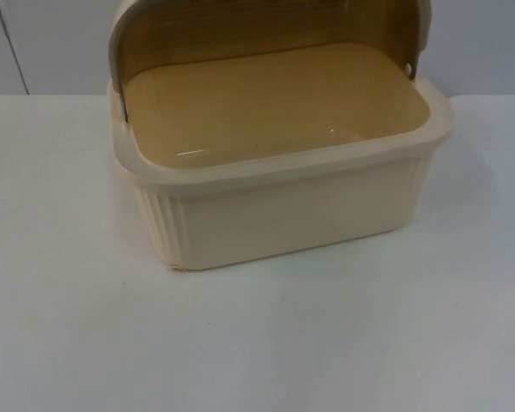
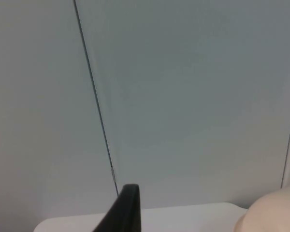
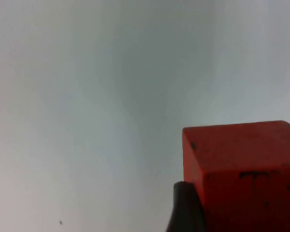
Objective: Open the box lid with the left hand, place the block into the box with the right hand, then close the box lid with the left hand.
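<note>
Pressing against one black finger (image 3: 186, 208) of the right gripper, the red block (image 3: 241, 174) looks pinched. Across the table (image 1: 257, 343), the cream box (image 1: 283, 163) stands with lid (image 1: 266, 26) raised; the left gripper's fingers (image 2: 125, 210) are spread.

The box (image 1: 283, 184) stands open-topped, its raised lid (image 1: 266, 26) blocking the rear.

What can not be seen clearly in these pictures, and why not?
- Lid: in the top view its upper part is cut off by the picture's edge.
- Box: in the left wrist view just a pale corner enters at the edge.
- Red block: in the right wrist view it is cut off by the edge, and a black fingertip covers part of it; a grip cannot be judged.
</note>
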